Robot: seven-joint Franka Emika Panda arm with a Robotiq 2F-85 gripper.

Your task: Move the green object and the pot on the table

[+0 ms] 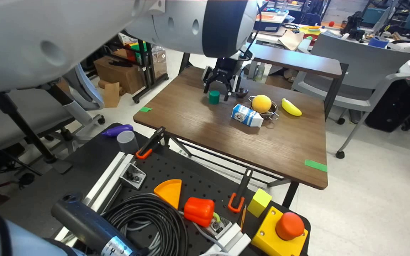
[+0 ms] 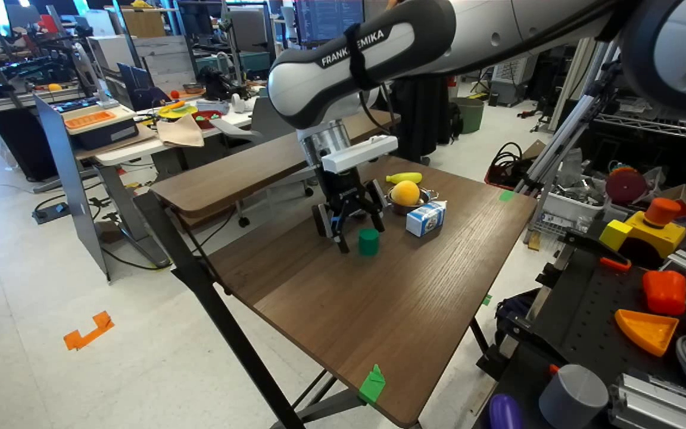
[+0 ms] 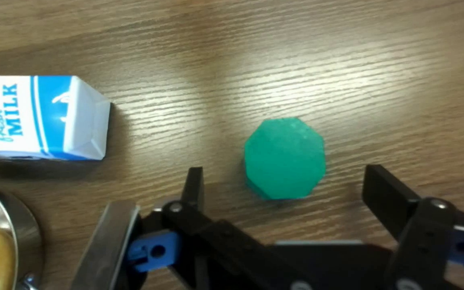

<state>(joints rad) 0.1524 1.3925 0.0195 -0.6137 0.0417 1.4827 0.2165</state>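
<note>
- In the wrist view, the black hand point(image 3: 283, 175) is hanging with jaws apart, one toward each side of the small green faceted cylinder point(image 2: 368, 243), presumably leaving room for a pinch.
- That cylinder is standing upright on the brown wooden worktop point(image 2: 349, 310).
- The round silver metal pot point(image 3: 28, 235) is cradling a yellow-orange ball point(image 1: 261, 104), likely stopping it from rolling, just beside the lying blue-and-white milk carton point(image 2: 426, 219).

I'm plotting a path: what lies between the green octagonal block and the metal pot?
The wrist view shows one of the fingers between the green block and the metal pot, with wooden tabletop on either side.
</note>
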